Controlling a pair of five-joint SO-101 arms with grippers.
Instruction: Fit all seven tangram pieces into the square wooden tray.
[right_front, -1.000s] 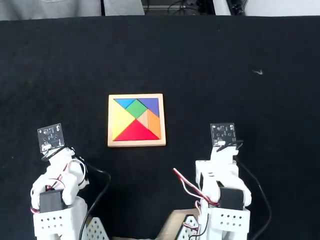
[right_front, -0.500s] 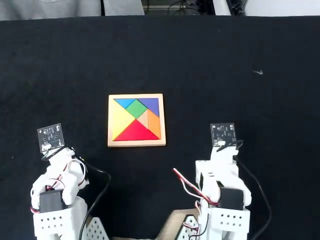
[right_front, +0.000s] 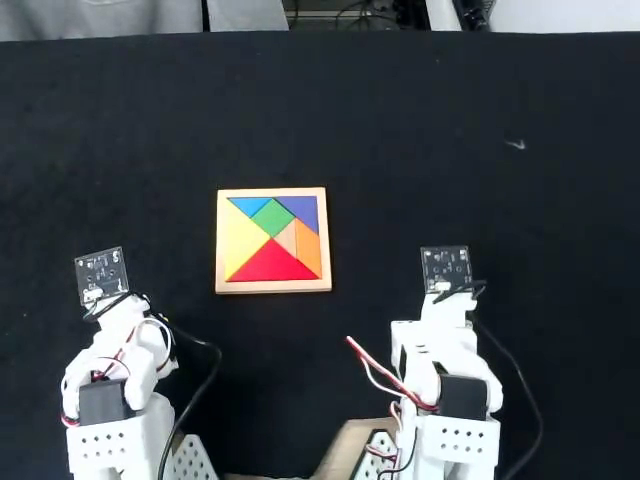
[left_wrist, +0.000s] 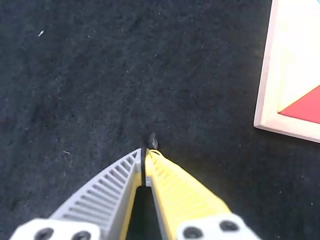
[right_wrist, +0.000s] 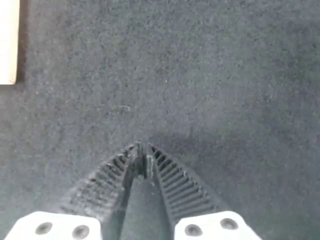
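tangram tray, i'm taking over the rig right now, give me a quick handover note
Left hand: shut, empty, over the black cloth near a corner of the wooden tray.
Right hand: shut, empty, over the cloth off the tray's other side.
Pieces: all seven lie flat in the tray: yellow triangle, red triangle, green piece, light blue triangle, dark blue piece, orange piece, tan piece.
Done: the square looks filled.
Left: nothing to place, judging by the high view.

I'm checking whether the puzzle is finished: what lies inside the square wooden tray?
Seven pieces fill the tray: yellow, red, orange, green, light blue, dark blue and tan. They cover its floor, which is hidden.
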